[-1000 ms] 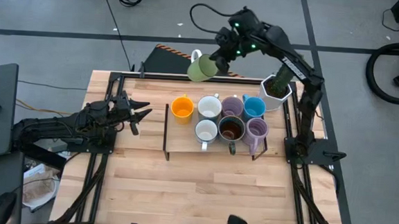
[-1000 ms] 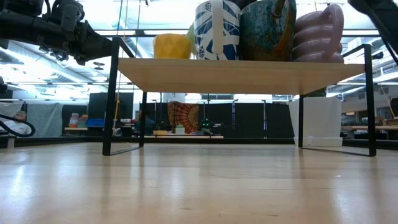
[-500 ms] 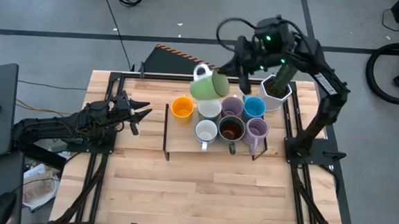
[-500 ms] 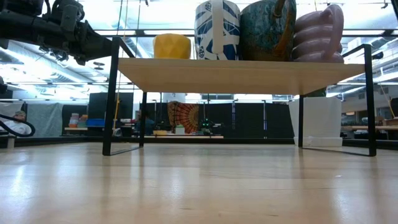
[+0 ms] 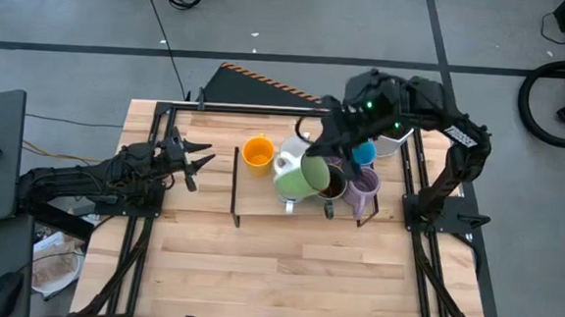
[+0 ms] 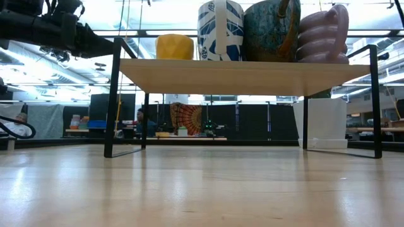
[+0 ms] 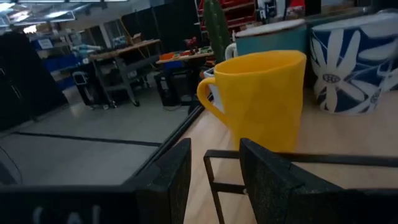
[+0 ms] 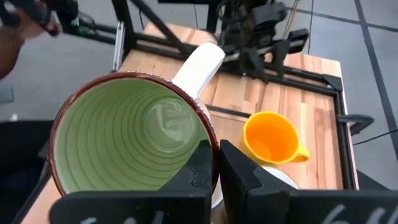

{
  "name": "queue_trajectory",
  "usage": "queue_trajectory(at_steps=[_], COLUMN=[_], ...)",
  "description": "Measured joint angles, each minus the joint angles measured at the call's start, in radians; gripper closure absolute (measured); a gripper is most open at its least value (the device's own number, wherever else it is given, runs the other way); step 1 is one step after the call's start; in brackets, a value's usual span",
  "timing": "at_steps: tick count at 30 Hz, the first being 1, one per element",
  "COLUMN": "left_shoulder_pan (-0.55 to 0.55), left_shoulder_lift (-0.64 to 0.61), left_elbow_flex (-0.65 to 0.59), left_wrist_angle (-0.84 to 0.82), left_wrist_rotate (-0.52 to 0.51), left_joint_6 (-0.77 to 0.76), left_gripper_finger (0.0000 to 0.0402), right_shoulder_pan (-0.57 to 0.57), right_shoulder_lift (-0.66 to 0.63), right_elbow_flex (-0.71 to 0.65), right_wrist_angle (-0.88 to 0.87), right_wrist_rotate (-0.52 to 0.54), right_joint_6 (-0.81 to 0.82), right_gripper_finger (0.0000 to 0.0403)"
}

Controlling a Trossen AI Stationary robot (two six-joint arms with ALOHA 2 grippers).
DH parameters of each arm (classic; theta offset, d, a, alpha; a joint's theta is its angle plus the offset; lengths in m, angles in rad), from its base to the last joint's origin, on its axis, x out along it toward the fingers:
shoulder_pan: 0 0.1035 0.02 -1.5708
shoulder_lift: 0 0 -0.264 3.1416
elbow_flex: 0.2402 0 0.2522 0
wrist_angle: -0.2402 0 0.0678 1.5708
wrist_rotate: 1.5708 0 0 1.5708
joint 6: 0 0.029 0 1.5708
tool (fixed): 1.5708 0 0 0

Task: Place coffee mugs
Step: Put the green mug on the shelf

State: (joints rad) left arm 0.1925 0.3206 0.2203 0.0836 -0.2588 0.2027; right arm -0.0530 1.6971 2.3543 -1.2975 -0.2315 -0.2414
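My right gripper [image 5: 319, 161] is shut on a green mug [image 5: 299, 176] with a white handle, held over the black-framed wooden shelf [image 5: 250, 206]. In the right wrist view the green mug [image 8: 130, 140] shows its ribbed inside. On the shelf stand an orange mug [image 5: 257, 152], a white mug [image 5: 288, 190] partly hidden, a dark brown mug [image 5: 329, 185], a lavender mug [image 5: 363, 187] and a blue mug [image 5: 362, 152]. My left gripper [image 5: 190, 159] waits open, left of the shelf, facing the orange mug [image 7: 261, 99]. My right gripper holds the green mug by its rim [image 8: 208, 144], to one side of the white handle [image 8: 199, 62]. One finger [image 8: 200, 167] is inside the mug and one [image 8: 241, 171] outside. The mug hangs tilted, lifted clear above the mugs on the shelf.
A white faceted cactus pot [image 5: 396, 138] stands at the shelf's far right, partly under the right arm. In the low view the shelf top [image 6: 246, 74] carries the mugs, with open table beneath it. The table's near half [image 5: 275, 276] is bare wood.
My right gripper carried the green mug from beyond the table's far edge toward the near edge and up, ending over the middle of the shelf above the white mugs. The mug turned about as it travelled. My left arm stayed still.
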Motion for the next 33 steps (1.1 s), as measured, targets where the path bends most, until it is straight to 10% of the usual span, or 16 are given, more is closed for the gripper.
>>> queue_trajectory(at_steps=[17, 26, 33], left_shoulder_pan=[0.000, -0.015, -0.149], left_shoulder_lift=[0.000, 0.036, 0.184], left_elbow_flex=[0.000, 0.000, 0.060], left_wrist_angle=[0.156, 0.326, 0.394], left_wrist_rotate=[0.013, 0.516, 0.492], left_joint_6=[-0.460, -0.443, -0.447], left_gripper_finger=[0.0260, 0.0260, 0.0260], right_shoulder_pan=[0.197, 0.307, 0.390], right_shoulder_lift=[0.016, 0.014, 0.016], right_elbow_flex=[-0.155, -0.353, -0.531], right_wrist_angle=[-0.025, 0.064, 0.140], right_wrist_rotate=[0.099, 0.117, 0.177], right_joint_6=[-0.006, 0.105, 0.266], right_gripper_finger=[0.0385, 0.0385, 0.0385])
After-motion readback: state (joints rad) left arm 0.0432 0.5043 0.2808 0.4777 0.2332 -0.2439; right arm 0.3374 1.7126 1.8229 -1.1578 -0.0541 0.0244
